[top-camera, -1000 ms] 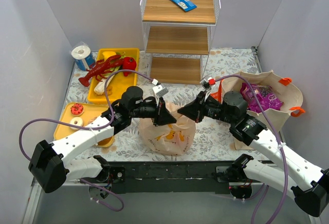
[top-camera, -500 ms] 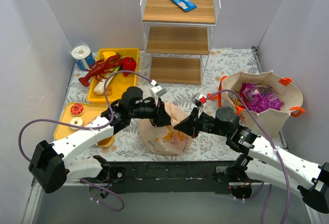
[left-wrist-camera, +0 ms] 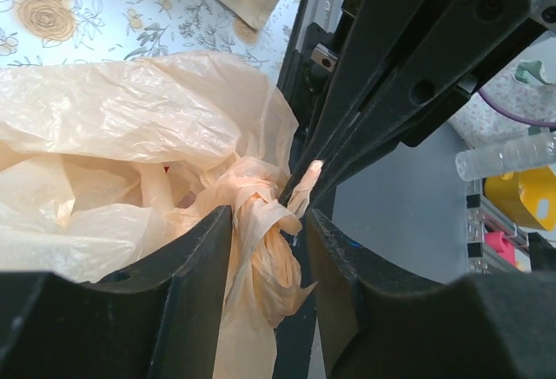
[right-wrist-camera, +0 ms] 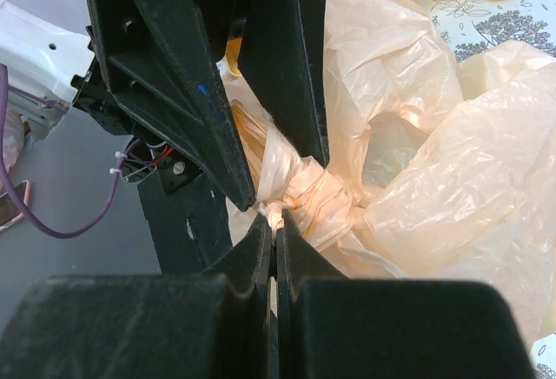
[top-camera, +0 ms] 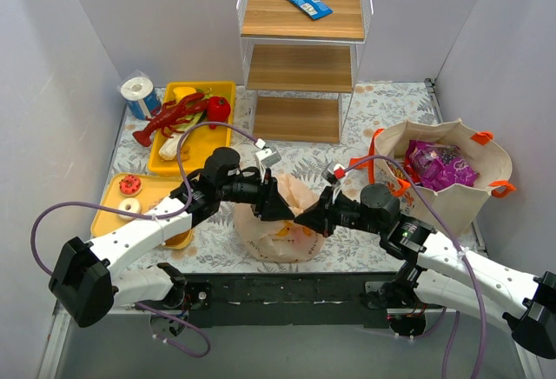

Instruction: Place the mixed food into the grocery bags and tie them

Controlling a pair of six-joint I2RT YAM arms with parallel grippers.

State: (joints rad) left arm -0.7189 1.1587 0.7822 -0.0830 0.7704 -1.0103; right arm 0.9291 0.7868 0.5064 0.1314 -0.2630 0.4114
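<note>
The peach plastic grocery bag [top-camera: 280,236] sits at the near table edge, its handles twisted into a knot [left-wrist-camera: 259,214]. My left gripper [top-camera: 284,209] reaches it from the left. Its jaws [left-wrist-camera: 268,222] stand apart around the knot, the plastic against the left finger with a gap to the right one. My right gripper [top-camera: 301,218] meets it from the right, shut on a thin strand of the bag [right-wrist-camera: 276,216] just below the knot [right-wrist-camera: 328,195]. The beige tote [top-camera: 488,179] stands at the right with a purple snack packet [top-camera: 439,163] inside. Whatever the peach bag holds is hidden.
Two yellow trays lie at the left: the rear one [top-camera: 228,92] holds a red toy lobster [top-camera: 169,116], the near one [top-camera: 113,189] holds doughnuts. A white paper roll [top-camera: 137,92] stands behind. A wire shelf [top-camera: 302,49] at the back carries a blue packet [top-camera: 306,0].
My left jaws have gone from shut to parted around the knot. My right arm has swung left and nearer, bringing its shut gripper tip-to-tip with the left one over the bag.
</note>
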